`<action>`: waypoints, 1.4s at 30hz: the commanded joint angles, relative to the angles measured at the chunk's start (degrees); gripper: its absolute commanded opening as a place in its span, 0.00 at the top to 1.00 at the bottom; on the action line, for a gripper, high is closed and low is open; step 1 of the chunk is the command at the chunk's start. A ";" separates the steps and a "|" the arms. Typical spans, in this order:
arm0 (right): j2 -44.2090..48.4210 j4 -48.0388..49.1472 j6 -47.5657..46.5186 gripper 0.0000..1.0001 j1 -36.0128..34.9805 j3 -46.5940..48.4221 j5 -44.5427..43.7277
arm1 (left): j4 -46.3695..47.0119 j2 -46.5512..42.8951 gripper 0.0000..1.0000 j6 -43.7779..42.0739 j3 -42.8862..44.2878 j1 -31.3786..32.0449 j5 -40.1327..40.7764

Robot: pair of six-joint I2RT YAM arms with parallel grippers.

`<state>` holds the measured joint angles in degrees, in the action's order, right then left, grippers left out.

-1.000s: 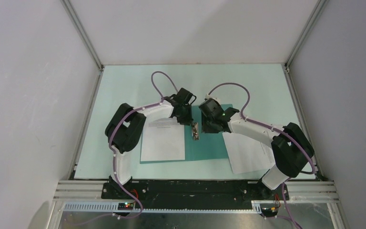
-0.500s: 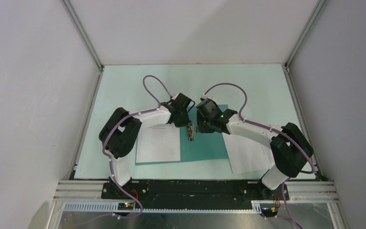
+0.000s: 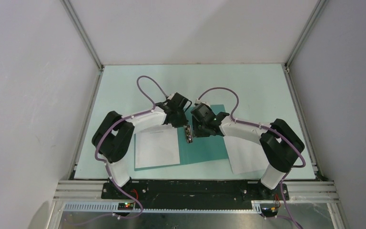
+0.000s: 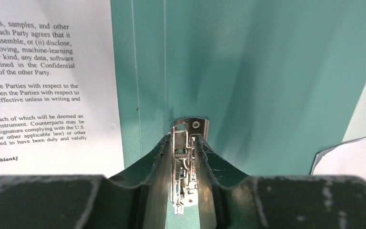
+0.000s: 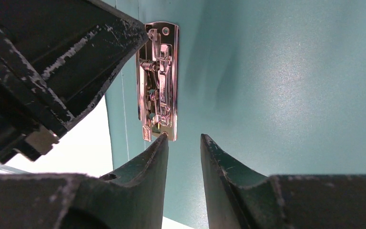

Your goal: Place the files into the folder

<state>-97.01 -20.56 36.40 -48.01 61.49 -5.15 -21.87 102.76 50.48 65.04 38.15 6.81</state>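
The teal folder (image 3: 207, 148) lies open on the table. One file (image 3: 157, 148) rests on its left half; the other file (image 3: 245, 155) lies right of the folder, partly over its right edge and partly under the right arm. The metal clip (image 3: 188, 134) sits on the spine. My left gripper (image 4: 183, 140) is closed around the clip (image 4: 186, 162), one finger on each side. My right gripper (image 5: 183, 138) is narrowly open and empty just below the clip (image 5: 159, 81), with its left fingertip (image 5: 162, 140) at the clip's lower end.
The pale green table mat (image 3: 124, 90) is ringed by white walls with metal corner posts. The left gripper's body (image 5: 43, 71) is close at the upper left in the right wrist view. Purple cables loop above both wrists.
Both grippers, the folder and the file on it have shifted left, and the folder has turned slightly. The file on the right stayed put.
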 commanded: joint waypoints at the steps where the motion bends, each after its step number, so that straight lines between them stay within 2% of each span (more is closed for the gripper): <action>1: -0.53 0.59 0.56 0.65 -0.14 0.44 -1.39 | 0.31 -1.72 0.70 -1.98 2.89 -0.61 -0.10; 8: -0.21 -0.11 0.77 0.65 -0.42 0.39 -1.06 | 0.29 2.98 0.73 -1.95 3.60 -0.74 0.75; 21: -1.35 0.70 0.67 0.65 -0.39 0.39 -0.17 | 1.52 2.69 0.80 -0.40 -0.02 -0.63 1.01; 31: -3.01 1.19 0.47 0.65 0.08 0.46 -0.25 | 4.12 -1.45 0.74 -0.01 -3.44 -0.82 0.39; 42: -5.11 1.97 0.25 0.66 0.77 0.44 -0.15 | 6.78 -3.64 0.75 0.43 -6.31 -2.01 -1.26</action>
<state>-101.12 -20.38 36.45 -47.72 61.49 -5.02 -15.64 102.41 50.59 59.68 36.75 5.76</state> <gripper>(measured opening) 0.347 0.254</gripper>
